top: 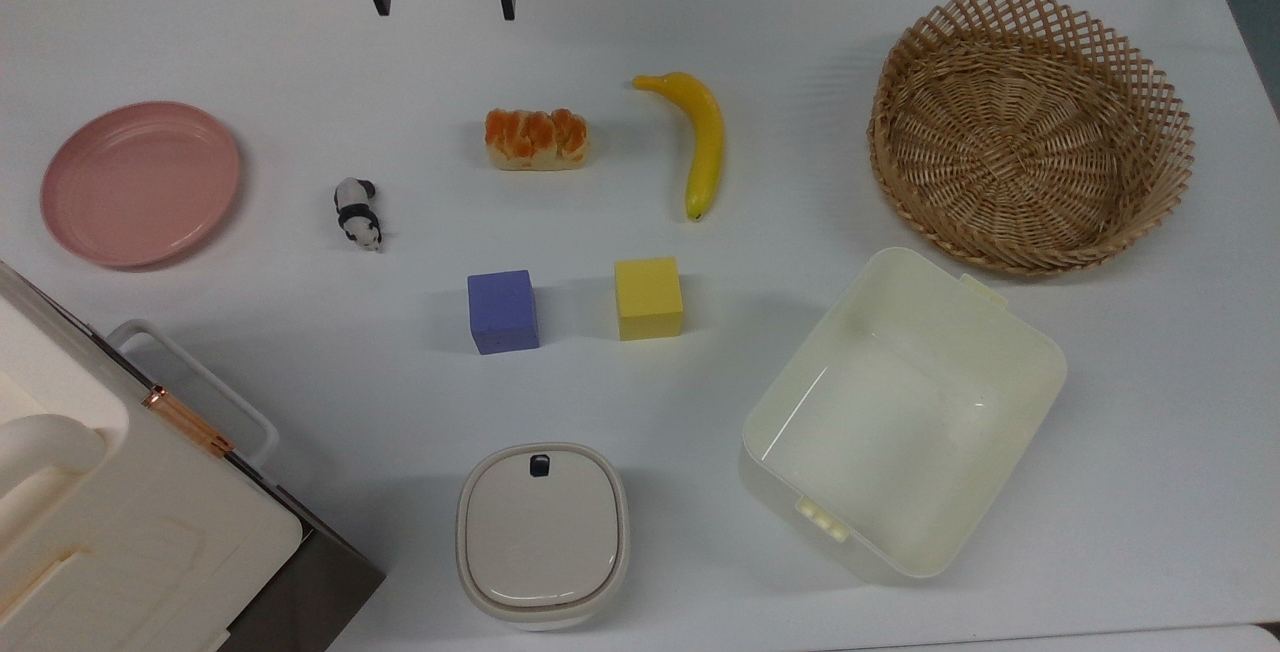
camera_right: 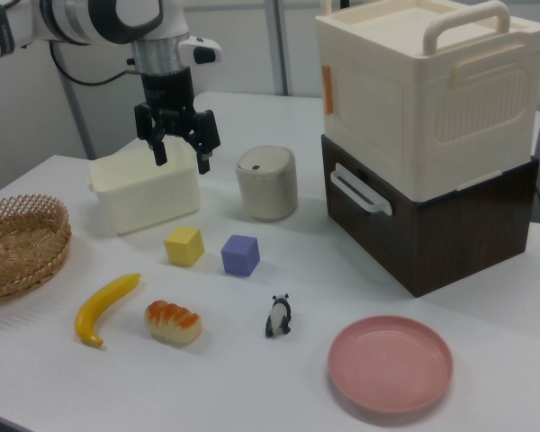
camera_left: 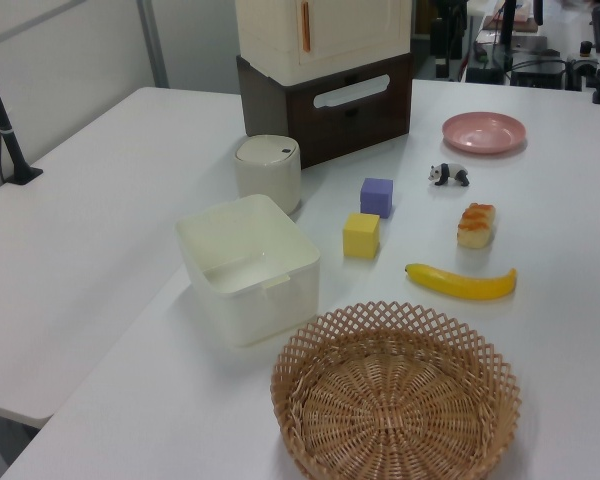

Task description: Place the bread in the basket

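arm comes in from the right view's upper left, wrist pointing straight down, tool hanging in the air above the tabletop, holding nothing, its two black fingers spread wide. in the top view the tool sits at the 12 o'clock edge, well apart from everything.

bread lies flat on the tabletop near the top view's centre, at about 12 o'clock from the cubes; small oblong loaf, glossy lumpy orange-brown top, pale cream sides. in the right view the bread sits between the banana and the panda figure. smooth yellow curved banana is just beside the bread at its 3 o'clock in the top view, not touching.

basket at 2 o'clock in the top view: round tan wicker, open lattice rim, tight woven bottom, nothing in it. cream glossy plastic bin at 4 o'clock. matte purple cube and yellow cube near the centre, apart from each other. pink round plate at 9 o'clock. small lidded cream canister at 6 o'clock. cream plastic handled box stacked on a dark brown case at 8 o'clock in the top view.

tabletop is plain white and smooth; grey wall panels and a pole behind in the right view.
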Controlling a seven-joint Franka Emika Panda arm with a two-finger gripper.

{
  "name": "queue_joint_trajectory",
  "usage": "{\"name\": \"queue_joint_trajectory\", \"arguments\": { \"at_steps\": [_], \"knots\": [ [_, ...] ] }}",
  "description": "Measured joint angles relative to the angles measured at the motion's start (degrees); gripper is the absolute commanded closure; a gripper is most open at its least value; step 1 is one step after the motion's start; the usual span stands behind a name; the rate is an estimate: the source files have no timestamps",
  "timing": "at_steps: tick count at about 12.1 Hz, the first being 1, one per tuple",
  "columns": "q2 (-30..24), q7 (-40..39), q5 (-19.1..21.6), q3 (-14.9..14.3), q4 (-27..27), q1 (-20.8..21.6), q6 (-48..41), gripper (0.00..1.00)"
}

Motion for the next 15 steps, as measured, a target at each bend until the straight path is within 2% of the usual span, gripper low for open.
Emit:
{"name": "queue_joint_trajectory", "arguments": {
  "at_steps": [6,8,13,15],
  "knots": [
    [0.1,0.0,0.0,0.0,-0.1,0.0,0.1,0.00],
    [-0.6,0.0,0.0,0.0,-1.6,0.1,1.9,0.00],
    [-9.6,-0.3,0.0,0.6,-15.9,1.0,8.2,0.00],
    [-13.0,-6.2,-0.4,0.6,-20.7,1.1,9.1,0.00]
  ]
}}
